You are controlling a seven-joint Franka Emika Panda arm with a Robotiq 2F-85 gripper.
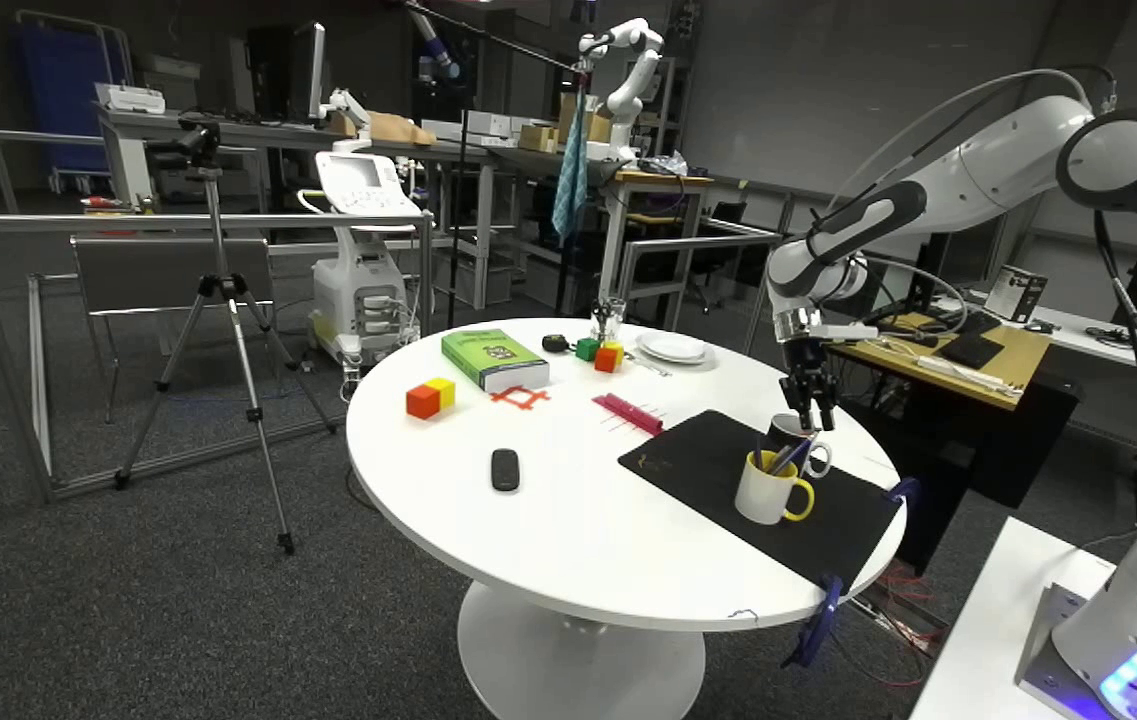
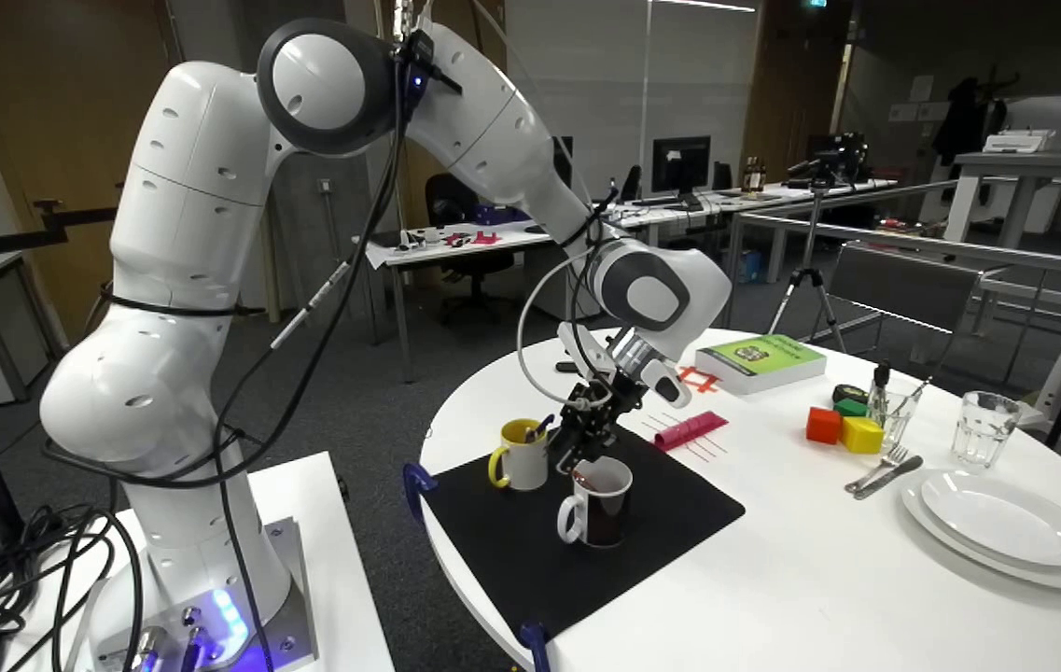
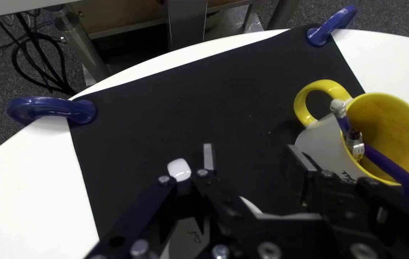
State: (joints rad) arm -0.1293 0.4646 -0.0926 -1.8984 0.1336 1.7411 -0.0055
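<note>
My gripper (image 3: 255, 158) stands open, its two fingers spread apart with bare black mat visible between the tips. In an exterior view the gripper (image 2: 573, 455) hangs just above the dark mug (image 2: 607, 518), which has a white handle and a reddish-brown stick inside. Under the fingers in the wrist view, only this mug's white handle (image 3: 179, 169) and parts of its pale inside show. Close beside one finger is a white mug (image 1: 760, 494) with a yellow inside and yellow handle. Pens, one of them a purple pen (image 3: 395, 171), lean in the yellow mug (image 3: 391, 126).
Both mugs stand on a black mat (image 2: 670, 504) held by blue clamps (image 3: 49, 109) at the table edge. Farther off are a pink piece (image 1: 630, 412), a green book (image 1: 495, 358), coloured cubes (image 1: 430, 398), a dark oblong device (image 1: 505, 470), plates (image 2: 1006, 523), cutlery and glasses (image 2: 983, 429).
</note>
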